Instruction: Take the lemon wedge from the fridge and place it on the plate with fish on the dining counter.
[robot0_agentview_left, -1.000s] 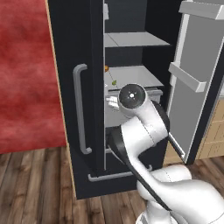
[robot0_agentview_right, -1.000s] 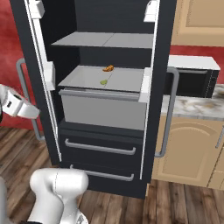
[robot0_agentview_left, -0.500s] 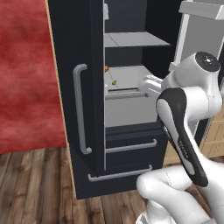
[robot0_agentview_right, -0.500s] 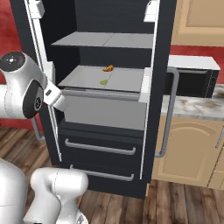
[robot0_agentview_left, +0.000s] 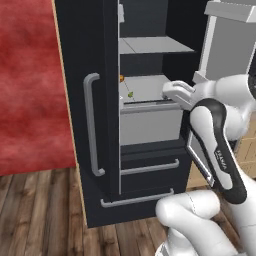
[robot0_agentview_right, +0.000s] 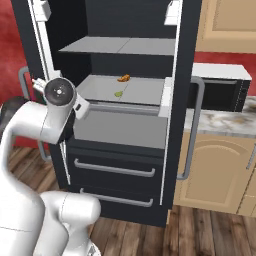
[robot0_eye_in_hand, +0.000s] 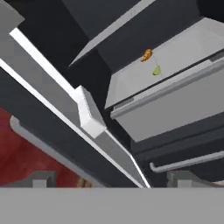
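Right base view: we see an orange item (robot0_agentview_right: 123, 78) just beyond the lemon wedge (robot0_agentview_right: 118, 93) on the fridge (robot0_agentview_right: 125, 165) shelf; our hand (robot0_agentview_left: 176, 91) gapes wide, empty.

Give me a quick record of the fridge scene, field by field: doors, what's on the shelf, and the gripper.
fridge: both doors open, two lower drawers shut
lemon wedge: on the lower pale grey shelf, untouched
small orange item: same shelf, behind the wedge, apart from it
gripper: open, empty, outside the fridge, facing the shelf
fingertips: nothing between them
task stage: wedge not yet grasped
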